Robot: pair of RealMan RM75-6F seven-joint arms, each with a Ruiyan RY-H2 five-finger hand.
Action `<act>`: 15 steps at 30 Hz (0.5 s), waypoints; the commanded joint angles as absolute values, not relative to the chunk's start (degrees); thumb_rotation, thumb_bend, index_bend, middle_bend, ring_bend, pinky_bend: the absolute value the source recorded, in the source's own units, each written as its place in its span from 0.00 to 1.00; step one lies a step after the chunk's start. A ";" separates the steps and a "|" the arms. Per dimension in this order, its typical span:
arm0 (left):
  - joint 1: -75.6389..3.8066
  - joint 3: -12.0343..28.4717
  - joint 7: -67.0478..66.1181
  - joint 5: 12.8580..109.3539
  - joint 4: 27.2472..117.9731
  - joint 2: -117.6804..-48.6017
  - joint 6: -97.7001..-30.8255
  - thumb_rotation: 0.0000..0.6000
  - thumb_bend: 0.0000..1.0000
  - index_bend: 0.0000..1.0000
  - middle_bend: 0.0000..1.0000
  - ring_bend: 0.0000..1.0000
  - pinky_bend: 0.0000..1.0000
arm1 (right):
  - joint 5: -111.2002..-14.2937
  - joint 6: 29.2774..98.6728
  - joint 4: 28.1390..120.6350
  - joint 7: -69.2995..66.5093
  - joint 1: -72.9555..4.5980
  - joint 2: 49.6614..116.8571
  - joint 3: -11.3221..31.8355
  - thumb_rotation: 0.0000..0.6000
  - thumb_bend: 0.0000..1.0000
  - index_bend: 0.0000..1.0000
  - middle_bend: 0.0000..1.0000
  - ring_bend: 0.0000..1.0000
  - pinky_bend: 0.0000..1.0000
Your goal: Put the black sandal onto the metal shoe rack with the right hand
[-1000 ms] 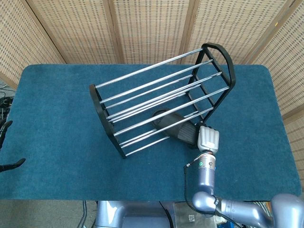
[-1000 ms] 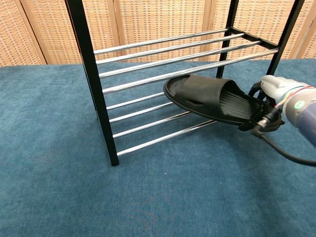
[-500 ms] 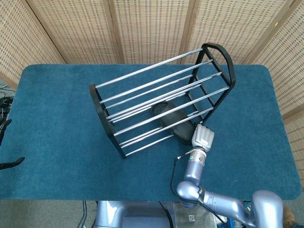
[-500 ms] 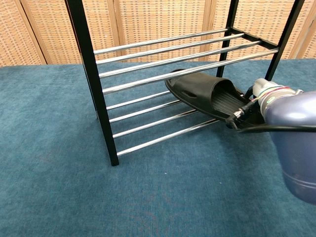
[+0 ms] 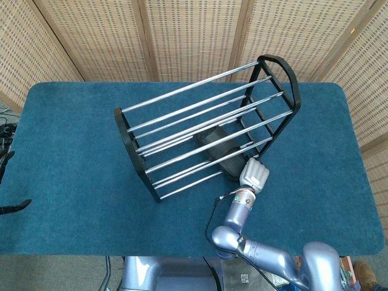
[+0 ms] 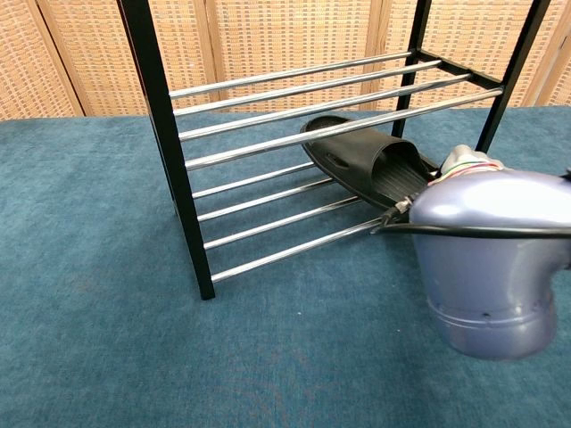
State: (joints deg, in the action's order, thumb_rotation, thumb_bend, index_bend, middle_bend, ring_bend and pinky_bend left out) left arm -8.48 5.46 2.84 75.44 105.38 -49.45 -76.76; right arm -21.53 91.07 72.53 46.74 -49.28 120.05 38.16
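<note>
The black sandal lies mostly on the metal shoe rack's lower rails; the right hand, at its five o'clock, seems grasping the heel. Releasing remains.

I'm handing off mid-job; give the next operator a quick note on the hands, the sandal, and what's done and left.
Right hand: at the sandal's heel by the rack's front; the arm hides the grip, so hold unclear.
Left hand: only dark fingertips at the table's left edge, idle; state unclear.
Sandal: toe in under the upper bars, over the lower bars.
Done: sandal carried into the rack.
Left: confirm it rests on the lower bars, let go, withdraw the right hand.
</note>
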 commanded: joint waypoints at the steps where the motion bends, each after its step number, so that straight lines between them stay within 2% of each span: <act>1: -8.60 5.54 3.10 75.17 105.27 -49.37 -76.46 1.00 0.10 0.00 0.00 0.00 0.00 | -21.82 92.36 70.37 46.36 -50.11 121.45 39.40 1.00 0.65 0.63 0.74 0.69 0.86; 15: -8.62 5.47 4.29 75.07 105.22 -48.83 -76.06 1.00 0.10 0.00 0.00 0.00 0.00 | -24.34 92.42 68.91 44.65 -51.90 124.52 41.63 1.00 0.65 0.63 0.72 0.69 0.86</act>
State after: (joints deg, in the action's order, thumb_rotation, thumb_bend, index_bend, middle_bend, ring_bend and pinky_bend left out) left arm -8.63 5.48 4.28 75.06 105.22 -48.86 -76.07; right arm -24.23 92.57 69.03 44.71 -51.83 124.40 41.58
